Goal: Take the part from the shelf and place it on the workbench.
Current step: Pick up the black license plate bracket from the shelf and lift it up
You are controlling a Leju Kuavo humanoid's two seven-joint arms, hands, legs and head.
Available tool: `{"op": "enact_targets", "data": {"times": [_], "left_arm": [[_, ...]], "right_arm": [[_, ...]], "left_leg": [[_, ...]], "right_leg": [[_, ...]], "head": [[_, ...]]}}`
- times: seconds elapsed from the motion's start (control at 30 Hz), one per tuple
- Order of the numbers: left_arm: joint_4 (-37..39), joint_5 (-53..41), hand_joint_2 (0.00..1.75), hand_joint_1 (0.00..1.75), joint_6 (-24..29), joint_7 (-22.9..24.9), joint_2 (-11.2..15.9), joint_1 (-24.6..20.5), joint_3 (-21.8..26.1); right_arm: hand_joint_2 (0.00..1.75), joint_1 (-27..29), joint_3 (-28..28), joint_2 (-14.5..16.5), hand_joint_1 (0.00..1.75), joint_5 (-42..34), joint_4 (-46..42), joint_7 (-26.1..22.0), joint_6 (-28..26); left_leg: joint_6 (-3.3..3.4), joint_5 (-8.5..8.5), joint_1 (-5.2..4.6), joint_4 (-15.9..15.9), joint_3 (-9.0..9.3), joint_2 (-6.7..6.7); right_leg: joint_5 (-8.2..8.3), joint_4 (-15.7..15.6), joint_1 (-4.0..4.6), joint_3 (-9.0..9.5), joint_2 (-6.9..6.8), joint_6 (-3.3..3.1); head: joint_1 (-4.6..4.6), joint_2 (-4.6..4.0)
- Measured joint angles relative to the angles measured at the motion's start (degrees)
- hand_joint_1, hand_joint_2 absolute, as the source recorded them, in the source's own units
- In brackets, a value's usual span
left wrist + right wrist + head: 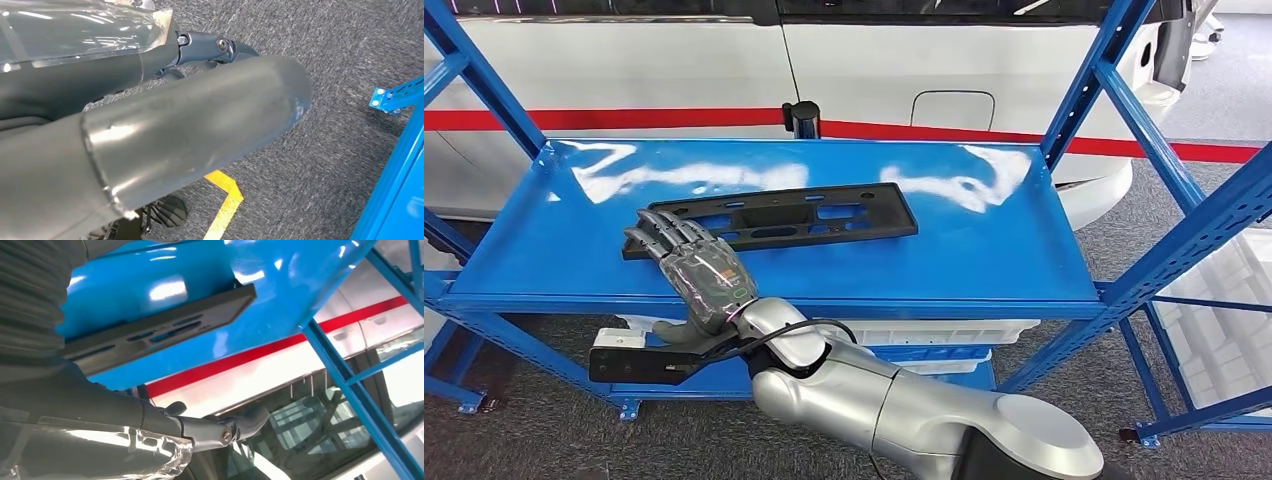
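Note:
The part (804, 215) is a long flat black plastic panel with slots, lying on the blue shelf board (984, 250). My right hand (694, 270) reaches in from below, its fingers stretched flat over the panel's left end and its thumb hanging below the shelf's front edge. Nothing is clasped in it. In the right wrist view the panel (165, 327) lies on the blue board (150, 280) beyond my right hand (100, 415). My left hand (150, 125) hangs over grey carpet, thumb and fingers extended, holding nothing.
Blue shelf uprights (1164, 260) and diagonal braces frame the board. White bins (944, 335) sit on the lower level, with my right wrist's black camera mount below the shelf's front left. A white vehicle with a red stripe (674, 80) stands behind. A yellow floor line (225, 200) crosses the carpet.

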Motion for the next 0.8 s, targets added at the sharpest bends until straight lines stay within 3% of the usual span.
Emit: {"op": "enact_targets", "data": {"times": [0.03, 0.07, 0.13, 0.17, 0.23, 0.37, 0.43, 0.5, 0.53, 0.57, 0.6, 0.67, 0.7, 0.73, 0.8], "left_arm": [[0.00, -0.02, 0.00, 0.00, 0.09, 0.05, -0.04, -0.01, -0.02], [0.00, -0.04, 0.00, 0.00, 0.18, 0.11, -0.10, -0.03, -0.05], [0.00, -0.10, 0.00, 0.00, 0.38, 0.17, -0.27, -0.11, -0.17], [0.00, -0.14, 0.00, 0.00, 0.45, 0.20, -0.36, -0.19, -0.25], [0.00, -0.19, 0.00, 0.00, 0.58, 0.25, -0.46, -0.38, -0.36], [-0.03, -0.22, 0.00, 0.00, 0.72, 0.36, -0.60, -0.59, -0.39], [-0.07, -0.27, 0.00, 0.00, 0.75, 0.37, -0.65, -0.70, -0.40], [-0.07, -0.30, 0.00, 0.00, 0.75, 0.50, -0.66, -0.71, -0.41], [-0.07, -0.31, 0.00, 0.00, 0.73, 0.60, -0.64, -0.69, -0.41], [-0.07, -0.34, 0.00, 0.00, 0.69, 0.71, -0.61, -0.68, -0.42], [-0.07, -0.38, 0.00, 0.00, 0.62, 0.81, -0.55, -0.69, -0.44], [-0.07, -0.48, 0.00, 0.00, 0.46, 1.01, -0.43, -0.76, -0.51], [-0.07, -0.52, 0.00, 0.00, 0.39, 1.13, -0.40, -0.83, -0.58], [-0.07, -0.57, 0.00, 0.00, 0.33, 1.29, -0.38, -0.89, -0.70], [-0.07, -0.69, 0.00, 0.00, 0.25, 1.73, -0.34, -1.00, -0.94]], "right_arm": [[1.75, 0.23, -0.04, -0.03, 0.00, 0.03, 0.16, 0.00, 0.00], [1.75, 0.39, -0.09, -0.05, 0.00, 0.09, 0.30, 0.00, 0.00], [1.75, 0.48, -0.20, -0.01, 0.00, 0.25, 0.54, -0.01, 0.00], [1.75, 0.47, -0.27, 0.04, 0.00, 0.32, 0.63, -0.02, 0.00], [1.75, 0.47, -0.37, 0.09, 0.00, 0.44, 0.78, -0.04, -0.01], [1.75, 0.43, -0.64, 0.18, 0.00, 0.62, 1.03, -0.04, -0.03], [1.75, 0.38, -0.72, 0.21, 0.00, 0.70, 1.08, -0.04, -0.04], [1.75, 0.52, -0.70, 0.19, 0.00, 0.79, 1.25, -0.04, -0.04], [1.75, 0.65, -0.70, 0.19, 0.00, 0.84, 1.37, -0.04, -0.04], [1.75, 0.74, -0.70, 0.19, 0.00, 0.92, 1.48, -0.04, -0.04], [1.75, 0.80, -0.70, 0.19, 0.00, 1.03, 1.55, -0.04, -0.04], [1.75, 0.80, -0.74, 0.19, 0.00, 1.23, 1.65, -0.04, -0.04], [1.75, 0.79, -0.77, 0.19, 0.00, 1.31, 1.69, -0.04, -0.04], [1.75, 0.78, -0.80, 0.19, 0.00, 1.37, 1.72, -0.03, -0.05], [1.75, 0.76, -0.90, 0.17, 0.00, 1.48, 1.80, -0.02, -0.07]], "left_leg": [[-0.04, -0.07, -0.02, 0.02, 0.02, -0.01], [-0.14, -0.17, -0.02, 0.06, 0.09, -0.07], [-0.52, -0.52, -0.01, 0.26, 0.36, -0.25], [-0.84, -0.80, -0.12, 0.44, 0.45, -0.34], [-1.48, -1.28, -0.18, 0.69, 0.49, -0.40], [-2.88, -2.36, 0.25, 1.64, 0.27, -0.01], [-3.53, -5.07, 0.47, 6.94, -2.24, 0.57], [-4.04, -7.96, 0.67, 14.67, -6.68, 0.89], [-4.22, -8.17, 0.78, 16.94, -8.36, 0.96], [-4.33, -7.15, 0.90, 16.98, -8.97, 1.03], [-4.39, -5.06, 1.04, 14.65, -8.34, 1.11], [-4.44, -0.53, 1.21, 6.57, -4.91, 1.46], [-4.27, 0.69, 1.16, 3.46, -3.51, 1.50], [-4.01, 1.07, 1.04, 1.78, -2.75, 1.49], [-3.12, 0.82, 0.72, 1.35, -2.61, 1.13]], "right_leg": [[-0.30, 1.86, -0.02, -1.14, 0.00, 0.18], [0.41, 1.22, -0.04, -1.00, -0.01, 0.52], [3.84, -6.52, -0.10, 2.59, -0.01, 1.16], [5.37, -10.67, -0.07, 4.72, 0.01, 1.19], [6.77, -15.18, -0.05, 6.99, 0.06, 0.76], [6.78, -15.76, -0.32, 7.49, 0.11, -0.65], [6.67, -16.00, -0.61, 7.97, 0.04, -1.16], [6.42, -15.96, -0.57, 8.12, -0.03, -1.50], [6.29, -15.94, -0.55, 8.20, -0.04, -1.58], [6.15, -15.92, -0.56, 8.32, -0.03, -1.59], [5.97, -15.89, -0.59, 8.55, -0.02, -1.51], [5.47, -15.78, -0.49, 9.09, 0.01, -1.08], [5.22, -15.71, -0.32, 9.23, 0.02, -0.77], [5.02, -15.68, -0.14, 9.28, 0.02, -0.47], [4.80, -15.85, 0.01, 9.30, -0.04, 0.16]], "head": [[-0.01, 0.00], [0.02, 0.00], [0.04, 0.00], [0.02, 0.00], [-0.08, 0.00], [-0.28, 0.00], [-0.60, 0.00], [-0.79, 0.00], [-0.80, 0.00], [-0.82, 0.00], [-0.83, 0.00], [-0.84, 0.00], [-0.86, 0.00], [-0.86, 0.00], [-0.86, 0.00]]}}
